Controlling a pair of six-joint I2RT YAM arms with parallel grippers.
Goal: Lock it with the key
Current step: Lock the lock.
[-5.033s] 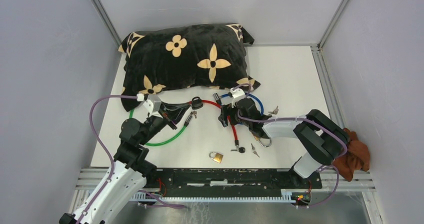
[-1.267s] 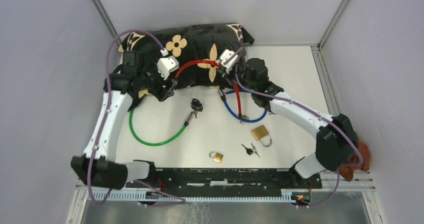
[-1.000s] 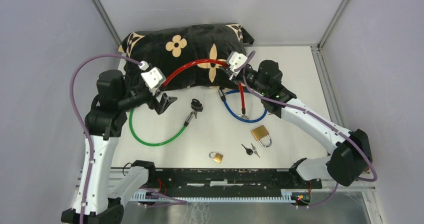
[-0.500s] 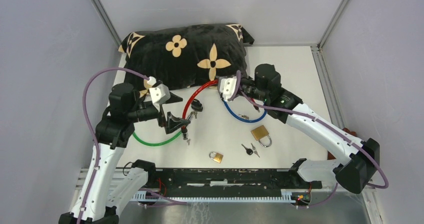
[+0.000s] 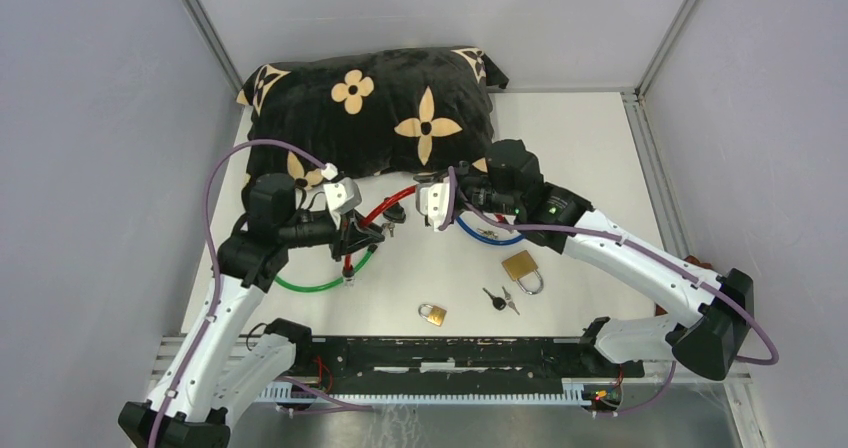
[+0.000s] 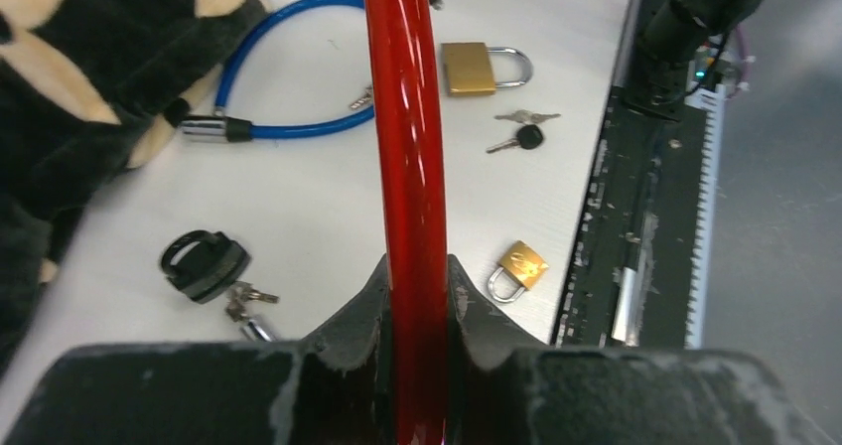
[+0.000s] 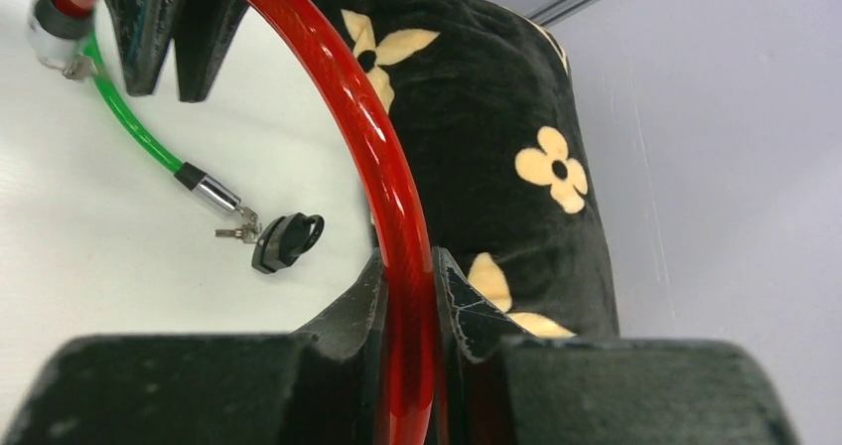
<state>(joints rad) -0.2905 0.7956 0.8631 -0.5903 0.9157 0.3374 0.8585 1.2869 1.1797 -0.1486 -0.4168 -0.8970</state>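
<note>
Lifted, glossy red cable [image 6: 407,117], smoothly arched

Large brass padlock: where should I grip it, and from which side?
Pinch the large brass padlock by its body, across the two side edges, coming straight down. It lies flat on the table, shackle toward the near edge, so those sides are free.

no legible text or markings

Pillow [image 5: 370,113] at table [image 5: 590,138] rear; small padlock [image 5: 432,314] near front edge; keys [image 5: 498,299] just right; large padlock [image 5: 520,267] behind keys.
</note>
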